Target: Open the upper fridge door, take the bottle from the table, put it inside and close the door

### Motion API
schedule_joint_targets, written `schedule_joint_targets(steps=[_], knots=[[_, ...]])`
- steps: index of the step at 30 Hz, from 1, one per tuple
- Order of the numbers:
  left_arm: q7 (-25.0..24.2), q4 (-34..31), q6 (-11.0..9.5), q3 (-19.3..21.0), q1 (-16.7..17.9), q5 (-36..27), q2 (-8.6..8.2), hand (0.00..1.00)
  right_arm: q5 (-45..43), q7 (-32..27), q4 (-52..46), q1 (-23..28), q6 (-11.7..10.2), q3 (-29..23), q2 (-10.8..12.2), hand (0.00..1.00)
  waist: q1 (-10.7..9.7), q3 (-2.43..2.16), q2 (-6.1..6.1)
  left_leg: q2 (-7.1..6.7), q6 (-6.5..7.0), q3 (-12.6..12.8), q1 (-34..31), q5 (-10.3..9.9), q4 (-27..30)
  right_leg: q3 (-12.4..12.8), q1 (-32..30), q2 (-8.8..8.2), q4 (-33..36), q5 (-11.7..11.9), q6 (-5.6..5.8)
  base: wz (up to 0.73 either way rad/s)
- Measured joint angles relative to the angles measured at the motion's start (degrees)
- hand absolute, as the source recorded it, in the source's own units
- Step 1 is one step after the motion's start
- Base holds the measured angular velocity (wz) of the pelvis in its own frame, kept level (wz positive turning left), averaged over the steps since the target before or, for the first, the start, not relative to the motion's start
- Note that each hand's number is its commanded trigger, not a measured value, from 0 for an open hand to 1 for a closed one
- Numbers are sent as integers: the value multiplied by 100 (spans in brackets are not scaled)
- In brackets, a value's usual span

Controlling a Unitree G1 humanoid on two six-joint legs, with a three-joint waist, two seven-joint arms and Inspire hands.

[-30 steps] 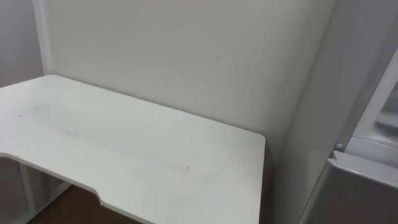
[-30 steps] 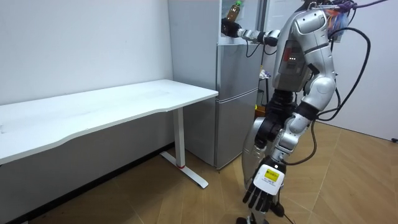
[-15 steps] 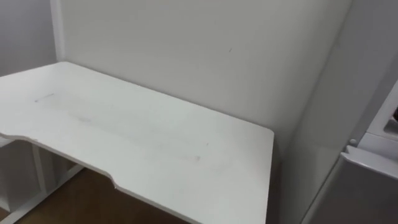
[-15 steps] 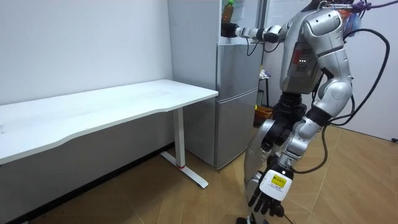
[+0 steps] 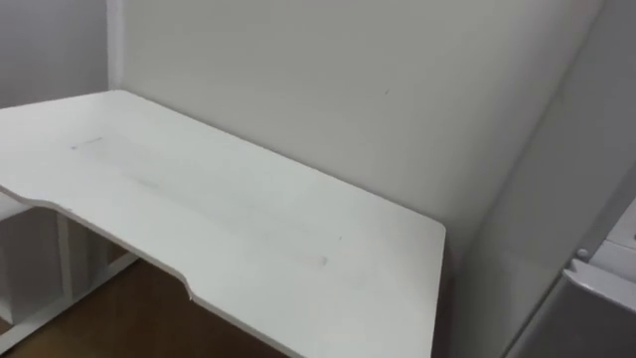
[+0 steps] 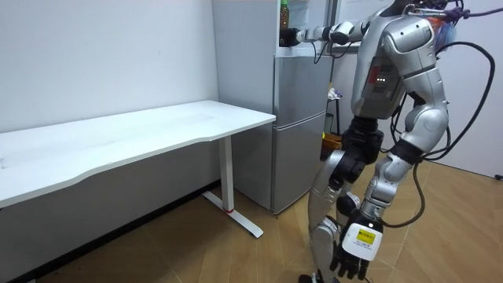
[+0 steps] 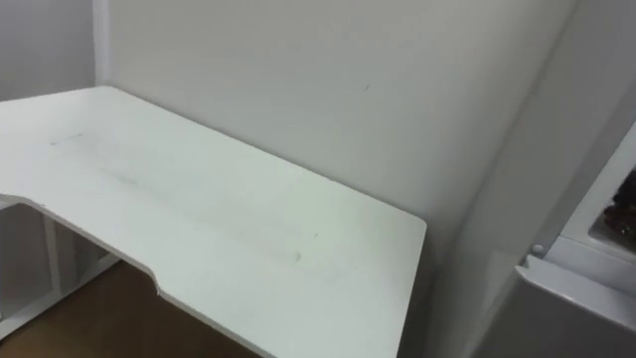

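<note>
Right hand (image 6: 292,35) grips the bottle (image 6: 284,14) at the fridge (image 6: 299,118); left hand (image 6: 355,248) hangs open. Looking at the tabletop (image 5: 248,229), it could bump the bottle over.

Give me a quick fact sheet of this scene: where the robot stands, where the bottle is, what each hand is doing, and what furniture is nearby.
robot: stands upright facing the fridge
fridge state: upper compartment open, lower door closed
bottle: upright at the upper compartment's opening; whether it rests on a shelf cannot be told
right hand: raised to the upper compartment, closed round the bottle's base
left hand: hangs low beside the leg, fingers relaxed, holding nothing
table: white, against the wall, next to the fridge
</note>
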Motion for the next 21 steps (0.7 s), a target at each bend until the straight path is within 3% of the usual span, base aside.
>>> schedule_joint_targets(steps=[1,2,3,4,5,12,17,21], knots=[[10,55,0,2,1,0,0,0,0,-15,6,1,42,43,-15,80,-2,2,-29,-7,0,-15,-2,0,-11,-13,7,2,6,-1,0,3],[14,82,0,3,1,0,0,0,0,-31,9,0,58,81,-42,72,-4,0,-46,-10,0,-23,-8,0,-11,-18,9,2,2,-1,0,4],[15,91,-1,3,-7,1,0,0,-4,-49,7,0,67,107,-79,46,-5,-2,-52,-16,0,-31,-16,-1,-14,-24,9,-1,0,-1,1,4],[17,92,-4,6,-9,1,1,0,-5,-60,3,-1,80,123,-94,6,-5,-2,-52,-19,0,-35,-21,-1,-17,-28,10,-3,-1,-2,2,3],[19,93,-10,28,-9,0,2,0,-5,-83,-7,-3,111,154,-104,0,-5,-1,-51,-21,0,-36,-25,0,-21,-33,14,-4,-6,-3,4,0],[20,92,-9,40,-114,-243,189,0,29,-403,17,-35,5,334,-136,0,24,25,18,-16,-3,-124,-83,-9,41,-143,55,24,-84,1,3,7],[23,-114,-6,39,-260,-457,225,0,-72,-537,-144,-128,-204,442,-256,0,43,39,225,21,-9,-156,-371,-28,215,-140,-206,57,-57,39,-35,0],[18,-268,-7,39,-267,-458,289,0,-214,-616,-254,-131,-299,441,-275,0,65,39,269,28,-5,-138,-476,3,214,-143,-323,48,-46,70,-45,-3]])
